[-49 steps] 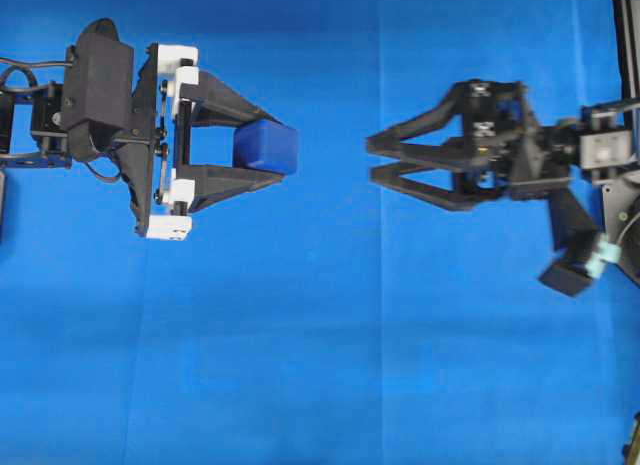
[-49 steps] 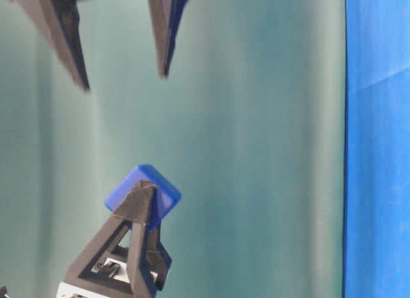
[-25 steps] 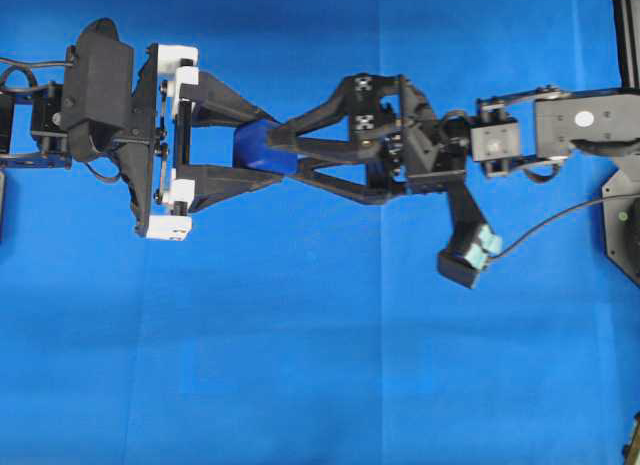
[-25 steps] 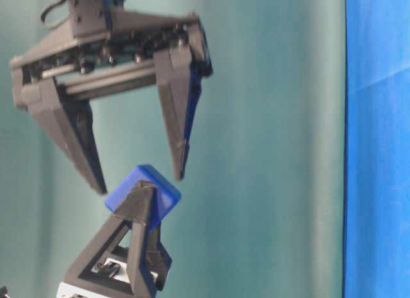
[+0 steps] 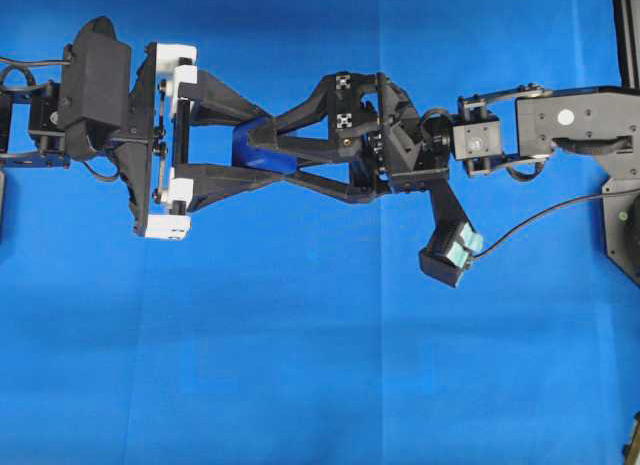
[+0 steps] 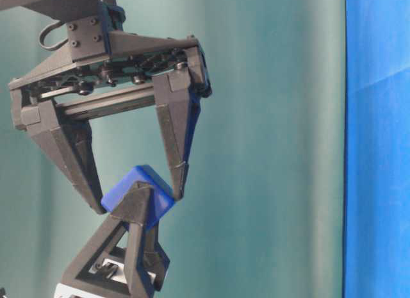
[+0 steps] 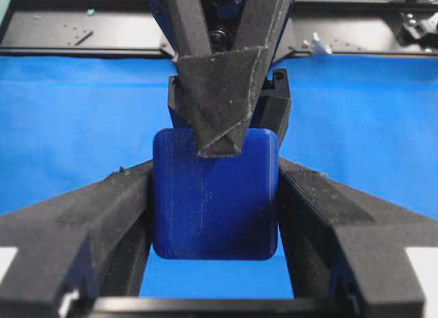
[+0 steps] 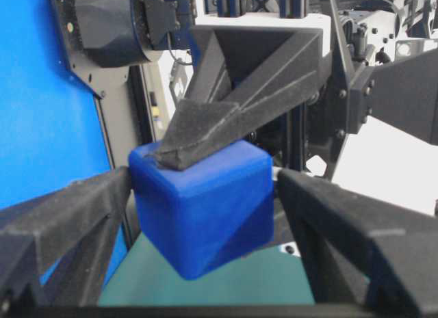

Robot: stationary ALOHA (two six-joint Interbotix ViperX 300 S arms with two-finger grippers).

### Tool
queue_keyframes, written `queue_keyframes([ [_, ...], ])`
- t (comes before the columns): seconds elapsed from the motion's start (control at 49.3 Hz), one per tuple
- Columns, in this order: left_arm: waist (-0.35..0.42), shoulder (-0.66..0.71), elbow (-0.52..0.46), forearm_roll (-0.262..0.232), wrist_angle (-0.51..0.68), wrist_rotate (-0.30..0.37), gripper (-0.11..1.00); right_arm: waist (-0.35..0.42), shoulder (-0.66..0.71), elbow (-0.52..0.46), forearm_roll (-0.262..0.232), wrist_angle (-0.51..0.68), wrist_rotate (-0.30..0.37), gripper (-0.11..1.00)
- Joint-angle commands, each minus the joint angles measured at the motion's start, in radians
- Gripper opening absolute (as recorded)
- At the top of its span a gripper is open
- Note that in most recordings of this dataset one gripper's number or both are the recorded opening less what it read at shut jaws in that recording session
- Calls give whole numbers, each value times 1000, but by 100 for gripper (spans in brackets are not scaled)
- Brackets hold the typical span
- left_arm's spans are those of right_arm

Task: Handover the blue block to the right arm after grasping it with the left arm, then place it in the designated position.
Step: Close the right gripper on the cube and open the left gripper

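Cube, glossy blue block (image 7: 215, 195), rounded edges; matte wedge fingers (image 7: 102, 222).

Table under blue cloth (image 5: 300, 365), faint fold creases, cloth covers whole top, nothing else resting on it.

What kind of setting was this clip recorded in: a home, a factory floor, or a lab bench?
Most likely a lab bench for robot manipulation: a plain blue cloth covers the table, two black arms face each other over it, and the only thing handled is a blue block. No household or production items show.

Left gripper (image 5: 262, 150) grips the blue block (image 5: 258, 151) — right gripper's (image 5: 262, 157) spread fingers bracket it.
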Motion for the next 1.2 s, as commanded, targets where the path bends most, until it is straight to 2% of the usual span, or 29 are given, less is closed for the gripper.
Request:
queue_keyframes([
  [0.0, -2, -15, -12, -2, -6, 0, 46, 3, -11, -28, 0, 37, 5, 89],
  [0.041, -2, -15, -12, -2, -6, 0, 46, 6, -9, -31, 0, 60, 5, 83],
  [0.122, -2, -15, -14, -2, -6, 0, 46, 8, -9, -32, 0, 98, 5, 59],
  [0.162, -2, -15, -12, -2, -6, 0, 46, 8, -9, -34, 0, 106, 5, 54],
  [0.932, -2, -9, -21, -3, -15, -3, 47, 8, -9, -34, 8, 115, 11, 54],
  [0.973, -2, -9, -21, -3, -18, -3, 51, 8, -9, -34, 8, 115, 11, 54],
  [1.095, 0, -11, -20, -5, -25, -3, 83, 8, -9, -34, 8, 115, 11, 51],
  [1.176, 2, -14, -17, -5, -25, -3, 93, 8, -9, -34, 9, 115, 11, 50],
])
